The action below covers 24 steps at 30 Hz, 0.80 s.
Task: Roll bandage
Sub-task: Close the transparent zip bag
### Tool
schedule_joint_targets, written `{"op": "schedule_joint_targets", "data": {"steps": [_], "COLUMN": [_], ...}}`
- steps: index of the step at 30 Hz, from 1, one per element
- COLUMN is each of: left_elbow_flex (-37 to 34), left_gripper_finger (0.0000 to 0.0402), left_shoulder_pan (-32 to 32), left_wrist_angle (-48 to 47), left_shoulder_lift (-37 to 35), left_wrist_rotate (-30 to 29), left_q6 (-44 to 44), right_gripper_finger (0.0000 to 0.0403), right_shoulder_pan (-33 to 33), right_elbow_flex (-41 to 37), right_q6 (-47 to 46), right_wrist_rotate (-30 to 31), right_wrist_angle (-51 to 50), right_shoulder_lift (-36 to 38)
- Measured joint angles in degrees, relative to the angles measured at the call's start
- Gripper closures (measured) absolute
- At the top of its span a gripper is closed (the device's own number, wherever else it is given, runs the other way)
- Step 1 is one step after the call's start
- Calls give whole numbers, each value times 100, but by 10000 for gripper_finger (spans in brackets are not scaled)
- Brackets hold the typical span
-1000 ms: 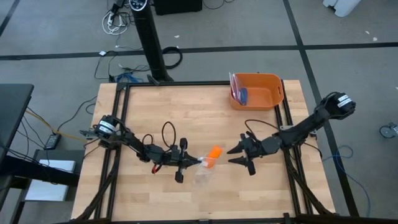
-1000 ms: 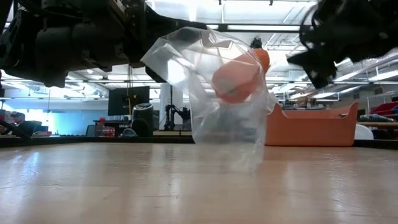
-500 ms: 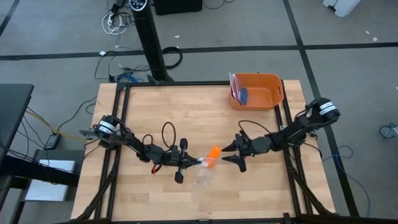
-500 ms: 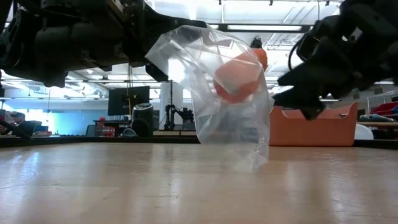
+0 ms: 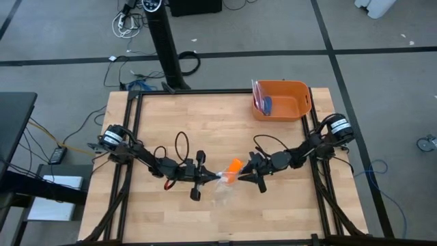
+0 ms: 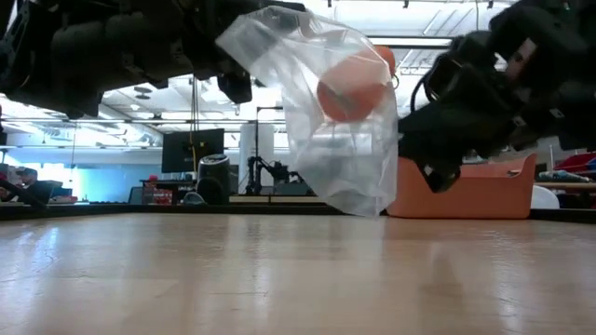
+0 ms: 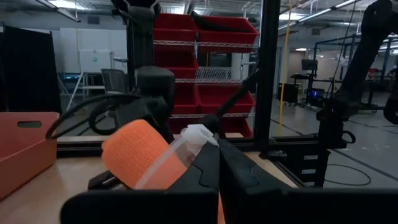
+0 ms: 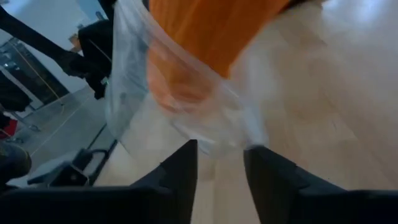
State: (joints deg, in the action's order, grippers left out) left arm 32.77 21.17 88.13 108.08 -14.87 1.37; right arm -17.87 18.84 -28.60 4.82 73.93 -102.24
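While the left gripper point(image 5: 205, 179) keeps its fingers pinched together on the edge of a clear plastic bag point(image 6: 331, 121), the bag hangs off the wooden table point(image 5: 205, 123), lifted just beyond the fingertips. Inside the bag, just past those fingers, sits the bandage point(image 5: 233, 169), a rolled orange cylinder showing through the film and sticking out of the bag's open mouth on the far side.

On that far side, the right gripper point(image 5: 254, 175) faces the left one, its fingers point(image 8: 180, 171) apart, with the bag's lower edge and the orange roll directly ahead of the gap between them. Whether the tips already touch the film I cannot tell; from above they lie right at the roll's end.

Well beyond both grippers, at the table's far corner on the right arm's side, stands an orange bin point(image 5: 281, 100) with a small blue item inside.
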Motion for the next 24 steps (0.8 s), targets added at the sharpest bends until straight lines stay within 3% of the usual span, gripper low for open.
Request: {"op": "schedule_joint_targets", "data": {"steps": [10,19,24], "left_elbow_flex": [-41,-227,-160], "left_gripper_finger": [401,401,401], "left_shoulder_pan": [118,210,205], "left_wrist_angle": [-22,-10,-10], "left_shoulder_lift": [-16,-16,-16], "left_wrist_rotate": [-4,-527,-592], "left_q6": [24,-6,24], "right_gripper_finger": [395,400,401], "right_shoulder_pan": [-252,-540,-535], "right_elbow_flex": [-50,-64,425], "right_q6": [491,879,774], "right_wrist_rotate": [368,622,785], "right_wrist_angle": [-4,-467,-2267], "right_shoulder_lift": [609,1624,2070]}}
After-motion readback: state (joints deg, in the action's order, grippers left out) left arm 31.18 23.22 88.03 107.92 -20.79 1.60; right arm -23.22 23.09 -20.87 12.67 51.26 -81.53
